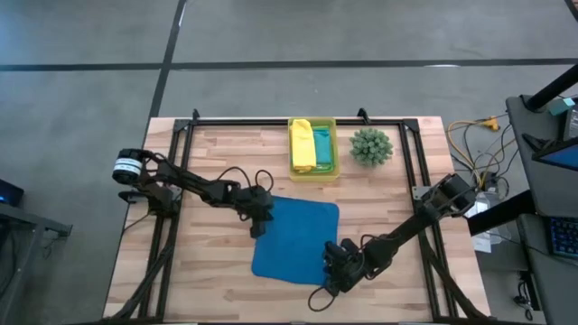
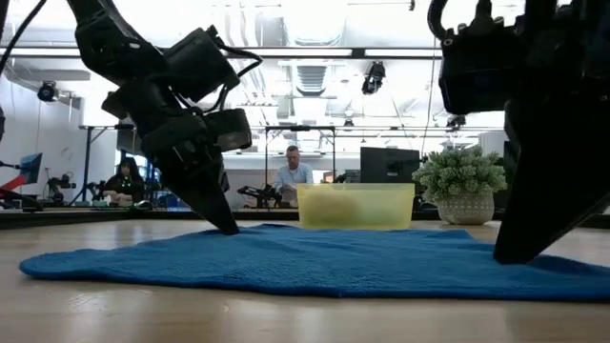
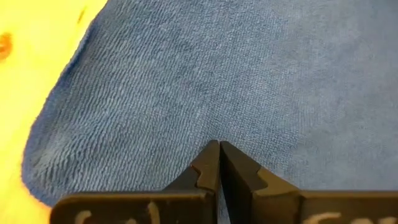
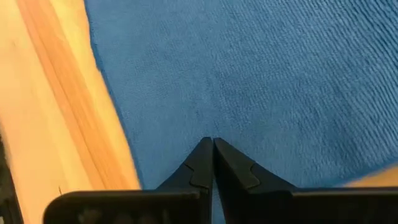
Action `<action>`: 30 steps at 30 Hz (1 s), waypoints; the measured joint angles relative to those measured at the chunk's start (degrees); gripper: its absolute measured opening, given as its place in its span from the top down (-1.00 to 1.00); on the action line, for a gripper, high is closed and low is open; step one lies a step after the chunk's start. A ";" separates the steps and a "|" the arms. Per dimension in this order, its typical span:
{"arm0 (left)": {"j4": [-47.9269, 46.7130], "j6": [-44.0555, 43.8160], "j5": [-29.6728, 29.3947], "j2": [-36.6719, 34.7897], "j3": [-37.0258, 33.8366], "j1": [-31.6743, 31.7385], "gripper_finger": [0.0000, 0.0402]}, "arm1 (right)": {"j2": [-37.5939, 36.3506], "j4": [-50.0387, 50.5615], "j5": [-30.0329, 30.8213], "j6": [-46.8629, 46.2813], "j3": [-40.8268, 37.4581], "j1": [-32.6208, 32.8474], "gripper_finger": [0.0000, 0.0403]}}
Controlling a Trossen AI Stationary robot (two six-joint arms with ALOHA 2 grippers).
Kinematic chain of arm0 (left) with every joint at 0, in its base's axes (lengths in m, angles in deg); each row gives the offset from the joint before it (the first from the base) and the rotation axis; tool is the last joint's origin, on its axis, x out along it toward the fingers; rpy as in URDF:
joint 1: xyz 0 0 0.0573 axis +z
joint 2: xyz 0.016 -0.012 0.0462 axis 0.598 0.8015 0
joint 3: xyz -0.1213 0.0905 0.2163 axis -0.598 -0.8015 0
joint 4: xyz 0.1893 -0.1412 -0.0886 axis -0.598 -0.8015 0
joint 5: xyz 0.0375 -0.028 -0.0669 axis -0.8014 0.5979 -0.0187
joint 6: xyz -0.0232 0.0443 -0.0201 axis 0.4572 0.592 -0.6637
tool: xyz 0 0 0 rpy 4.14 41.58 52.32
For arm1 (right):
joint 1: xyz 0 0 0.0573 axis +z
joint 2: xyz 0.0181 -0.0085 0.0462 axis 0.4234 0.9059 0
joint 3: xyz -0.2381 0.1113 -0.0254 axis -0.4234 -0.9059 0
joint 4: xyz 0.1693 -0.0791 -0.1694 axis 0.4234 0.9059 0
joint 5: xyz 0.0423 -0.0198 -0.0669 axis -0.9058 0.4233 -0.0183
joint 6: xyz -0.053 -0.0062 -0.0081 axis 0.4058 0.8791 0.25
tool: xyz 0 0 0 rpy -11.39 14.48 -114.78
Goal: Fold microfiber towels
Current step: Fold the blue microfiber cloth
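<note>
A royal blue microfiber towel (image 1: 296, 239) lies spread flat on the wooden table (image 1: 217, 289). My left gripper (image 1: 259, 226) is shut, its tips down on the towel beside the left edge, near the far left corner. My right gripper (image 1: 334, 269) is shut too, with its tips on the towel's near right corner. At the far side, a yellow towel (image 1: 302, 144) and a teal towel (image 1: 322, 144) lie in a yellow-green bin (image 1: 312, 173). My left gripper (image 3: 219, 144) rests its shut fingertips on the towel's top surface (image 3: 214, 127), just inside the left edge. The fingers slant down from the table's left side (image 2: 227, 227). The cloth lies flat there, with no fold raised between them. My right gripper (image 4: 209, 140) sets its shut fingertips on the towel's top surface (image 4: 208, 124), close to the near right corner. It slants down from the table's right (image 2: 510, 255). The towel stays flat on the table around the tips.
A small spiky green plant (image 1: 371, 146) in a pot stands to the right of the bin. A black frame (image 1: 298, 120) runs along the table's far and side edges. Bare wood shows to the towel's left, right and near sides. People sit in the room behind.
</note>
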 joint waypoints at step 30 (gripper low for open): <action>-14.75 -25.61 -31.71 -14.63 7.37 -45.31 1.00 | -9.31 -2.96 10.69 12.40 -0.42 11.10 0.91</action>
